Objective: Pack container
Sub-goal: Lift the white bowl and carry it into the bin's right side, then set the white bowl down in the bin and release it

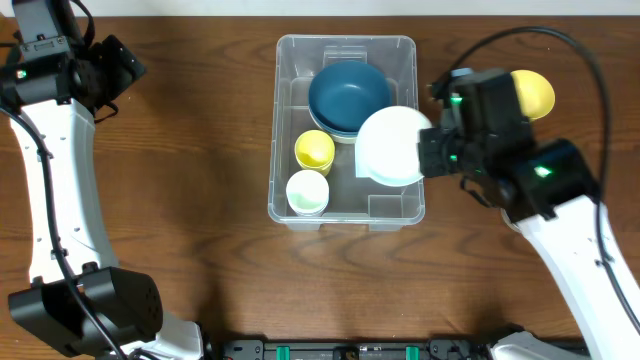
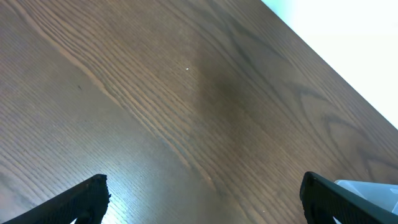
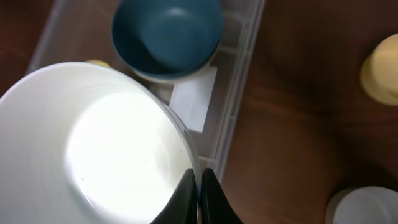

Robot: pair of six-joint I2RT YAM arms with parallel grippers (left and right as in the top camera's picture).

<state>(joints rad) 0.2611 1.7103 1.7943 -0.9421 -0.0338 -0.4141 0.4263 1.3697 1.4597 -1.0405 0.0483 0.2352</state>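
The clear plastic container (image 1: 275, 130) stands mid-table. Inside it are a dark blue bowl (image 1: 345, 92), a yellow cup (image 1: 314, 150) and a pale cup (image 1: 307, 192). My right gripper (image 1: 428, 150) is shut on the rim of a white bowl (image 1: 390, 145), which hangs tilted over the container's right side. In the right wrist view the gripper (image 3: 199, 177) pinches that white bowl (image 3: 93, 143) at its edge, with the blue bowl (image 3: 166, 34) and the container's wall (image 3: 239, 106) beyond. My left gripper (image 1: 130, 65) is at the far left, open (image 2: 205, 186) over bare wood.
A yellow bowl (image 1: 535, 92) sits on the table right of the container, partly behind my right arm. The right wrist view shows it (image 3: 382, 68) and a white round object (image 3: 367, 208) at the lower right. A white label (image 3: 194, 102) lies on the container's floor.
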